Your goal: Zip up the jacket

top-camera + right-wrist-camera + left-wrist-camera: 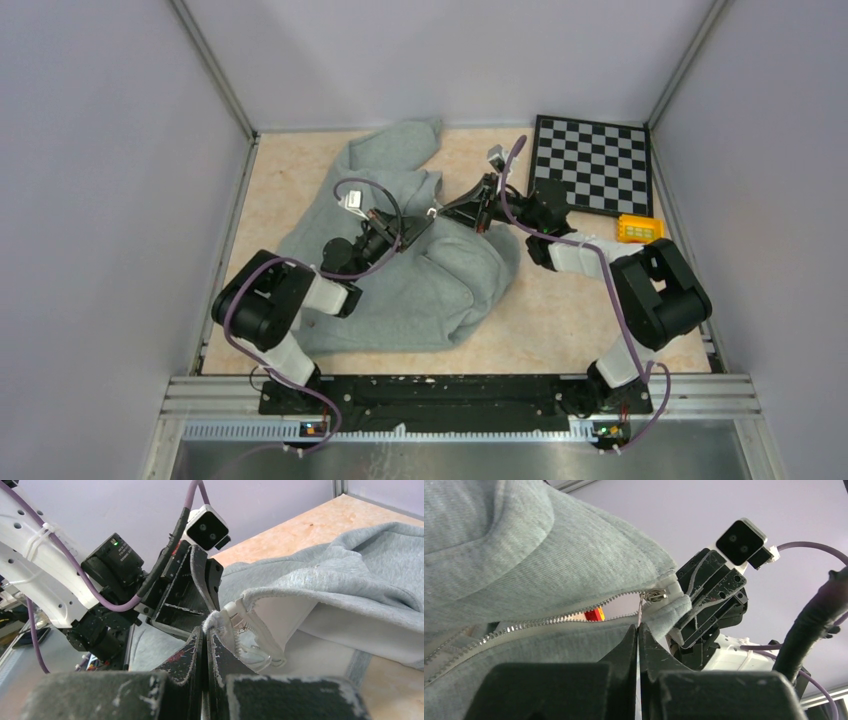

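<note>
Jacket (430, 285), grey fleece, heaped on counter (285, 185) toward far edge. I see left gripper (638, 628) pinched tight on zipper pull (641, 608), right gripper (205, 630) clamped on jacket hem beside it.

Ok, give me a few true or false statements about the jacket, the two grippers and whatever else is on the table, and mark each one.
1. The left gripper is shut on the metal pull of the jacket zipper. True.
2. The right gripper is open and clear of the jacket. False: it is shut on the jacket's edge at the zipper's end.
3. The zipper is closed along its whole length. False: in the left wrist view the two rows of zipper teeth stand apart to the left of the slider.
4. A chessboard lies at the far right of the table. True.
</note>
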Motion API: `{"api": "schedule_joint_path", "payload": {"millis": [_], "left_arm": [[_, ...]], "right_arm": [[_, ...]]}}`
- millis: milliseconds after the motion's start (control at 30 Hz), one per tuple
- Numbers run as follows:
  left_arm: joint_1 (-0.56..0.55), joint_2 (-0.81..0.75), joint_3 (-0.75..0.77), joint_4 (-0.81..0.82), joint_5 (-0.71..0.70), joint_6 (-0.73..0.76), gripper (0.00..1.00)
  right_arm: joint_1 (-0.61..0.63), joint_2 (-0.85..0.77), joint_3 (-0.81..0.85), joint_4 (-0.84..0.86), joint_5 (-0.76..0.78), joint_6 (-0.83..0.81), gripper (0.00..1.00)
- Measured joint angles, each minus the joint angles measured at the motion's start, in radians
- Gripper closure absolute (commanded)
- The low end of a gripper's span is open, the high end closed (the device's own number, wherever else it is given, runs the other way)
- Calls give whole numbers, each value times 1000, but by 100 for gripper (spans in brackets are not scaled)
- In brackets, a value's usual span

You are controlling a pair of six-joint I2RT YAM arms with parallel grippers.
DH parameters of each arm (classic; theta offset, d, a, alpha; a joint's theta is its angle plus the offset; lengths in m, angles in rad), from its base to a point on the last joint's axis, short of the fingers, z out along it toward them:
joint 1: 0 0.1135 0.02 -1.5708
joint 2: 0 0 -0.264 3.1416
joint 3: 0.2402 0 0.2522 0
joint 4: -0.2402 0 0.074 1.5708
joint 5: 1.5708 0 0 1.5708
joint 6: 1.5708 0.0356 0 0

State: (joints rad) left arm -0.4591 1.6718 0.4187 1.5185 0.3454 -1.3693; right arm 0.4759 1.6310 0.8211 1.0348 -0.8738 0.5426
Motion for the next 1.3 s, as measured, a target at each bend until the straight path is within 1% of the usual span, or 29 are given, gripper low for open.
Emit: {"api": "schedule_joint_path", "payload": {"millis": [133, 233, 300, 467, 600, 633, 700, 800, 867, 933, 1033, 1133, 1167, 1233, 1300], "left_arm": [[0, -18, -8, 1, -5, 6, 100], [3, -18, -29, 1, -18, -21, 100], [8, -10, -39, 9, -22, -46, 100], [19, 66, -42, 31, -24, -110, 100], [30, 68, -37, 23, -22, -94, 100], [36, 57, -33, 5, -21, -77, 100], [51, 10, -18, -81, -21, -28, 100], [80, -95, 36, -297, -18, 76, 100], [98, -145, 55, -394, -18, 133, 100], [117, -162, 69, -471, -10, 177, 100], [141, -118, 99, -540, 49, 220, 100], [156, -3, 175, -546, 168, 233, 73], [156, 32, 207, -546, 203, 237, 66], [153, 67, 246, -534, 260, 241, 56], [149, 64, 264, -535, 295, 270, 54]], "right_arm": [[0, 0, 0, 10, 10, 0, 100], [0, 0, 0, 13, 32, 3, 100], [0, 0, 0, 12, 59, 11, 100], [5, 15, -2, 20, 142, 50, 100], [3, 71, -3, 70, 224, 120, 100], [0, 83, -3, 88, 240, 137, 100], [-10, 114, -3, 127, 276, 178, 100], [-50, 180, -8, 227, 323, 255, 100], [-100, 237, -9, 299, 365, 300, 100], [-143, 289, -8, 348, 397, 338, 100], [-178, 365, 18, 389, 407, 382, 100], [-178, 430, 60, 408, 368, 417, 100], [-178, 446, 71, 415, 338, 427, 100], [-177, 471, 93, 423, 269, 442, 100], [-177, 483, 111, 425, 193, 449, 100]]}}
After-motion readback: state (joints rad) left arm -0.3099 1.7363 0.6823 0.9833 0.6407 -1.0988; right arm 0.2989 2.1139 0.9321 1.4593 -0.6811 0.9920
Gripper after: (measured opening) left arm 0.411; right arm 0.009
